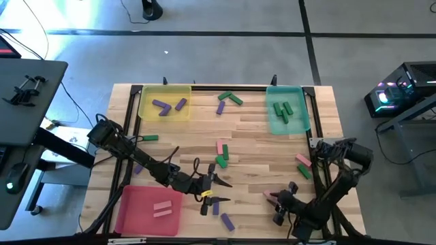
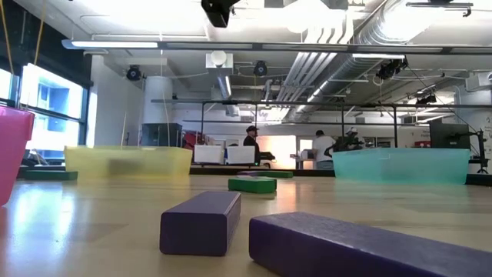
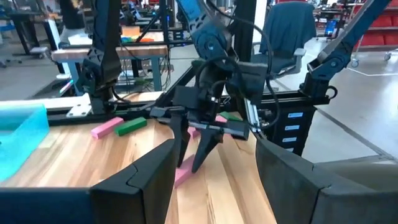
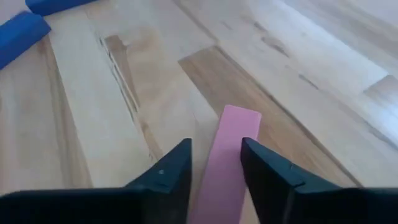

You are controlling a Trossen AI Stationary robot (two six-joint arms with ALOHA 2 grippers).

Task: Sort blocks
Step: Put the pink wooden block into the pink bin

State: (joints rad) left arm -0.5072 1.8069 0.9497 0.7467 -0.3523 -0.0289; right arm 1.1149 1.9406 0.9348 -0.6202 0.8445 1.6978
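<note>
Two dark fingers (image 4: pixel 168 180) of the right gripper (image 4: pixel 214 165) stand on either side of a pink block (image 4: pixel 227 158), which lies flat on the wooden table (image 4: pixel 323 81); whether they already press it, I cannot tell. Beyond this block lie two blue-looking blocks (image 4: pixel 22 34). The left gripper (image 3: pixel 214 180) hangs with fingers apart and empty, facing the pink block across the table.

The table's (image 1: pixel 252 146) middle is mostly bare wood; three blocks (image 1: pixel 222 154) lie there. Trays (image 1: pixel 164 102) fill three corners, and both arms crowd the near edge.
</note>
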